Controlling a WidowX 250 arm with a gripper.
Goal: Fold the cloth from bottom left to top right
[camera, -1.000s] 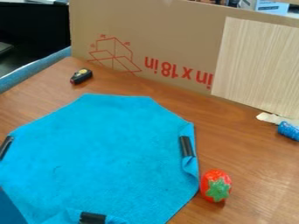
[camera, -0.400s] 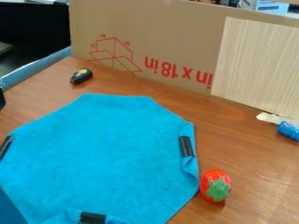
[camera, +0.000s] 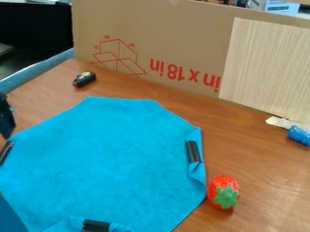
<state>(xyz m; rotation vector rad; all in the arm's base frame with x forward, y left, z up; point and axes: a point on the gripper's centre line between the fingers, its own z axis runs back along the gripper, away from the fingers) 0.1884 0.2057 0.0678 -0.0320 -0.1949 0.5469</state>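
Observation:
A black part of the gripper [camera: 6, 117] shows at the left edge of the camera view, just above the cloth's left corner; the rest of it is cut off by the edge. The blue cloth [camera: 103, 158] lies spread on the table, roughly eight-sided, with black clips on its left, right and bottom edges. Its right edge is folded over around the clip. At the lower left the cloth runs up to a darker blue area, and its bottom is cut off by the view.
A red strawberry toy [camera: 224, 192] sits right of the cloth on the wooden table [camera: 254, 154]. A small black object [camera: 84, 79] lies at the back left. Cardboard [camera: 163, 27] stands along the back, and a blue cylinder [camera: 299, 135] lies at the right edge.
The black gripper part has come into view at the left edge and sits lower and further right than before. The cloth and the other objects have stayed put.

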